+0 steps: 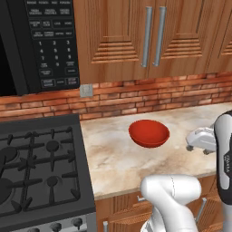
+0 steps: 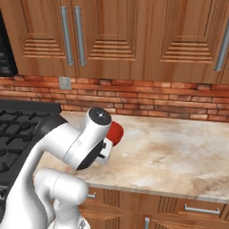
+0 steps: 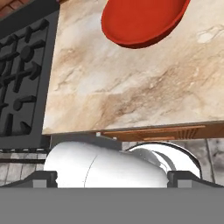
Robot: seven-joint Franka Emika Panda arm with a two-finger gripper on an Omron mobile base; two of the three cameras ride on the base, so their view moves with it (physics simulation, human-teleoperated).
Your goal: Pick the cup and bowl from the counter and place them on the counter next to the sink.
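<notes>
The red bowl [image 1: 148, 133] sits upright on the beige counter [image 1: 113, 158], a little right of the stove and near the brick wall. The right base view has the bowl [image 2: 116, 132] half hidden behind my arm. My gripper [image 1: 195, 142] hangs over the counter to the bowl's right, apart from it. In the hand view the bowl [image 3: 144, 19] lies at the top edge, and my gripper [image 3: 113, 179] stands open with its fingertips [image 3: 43, 178] far apart and nothing between them. The cup and the sink are out of view.
A black gas stove [image 1: 38, 167] adjoins the counter on the left, with a microwave [image 1: 43, 41] above it. Wooden wall cabinets [image 2: 134, 36] hang over the brick backsplash [image 2: 147, 100]. The counter [image 2: 179, 152] stretches away to the right.
</notes>
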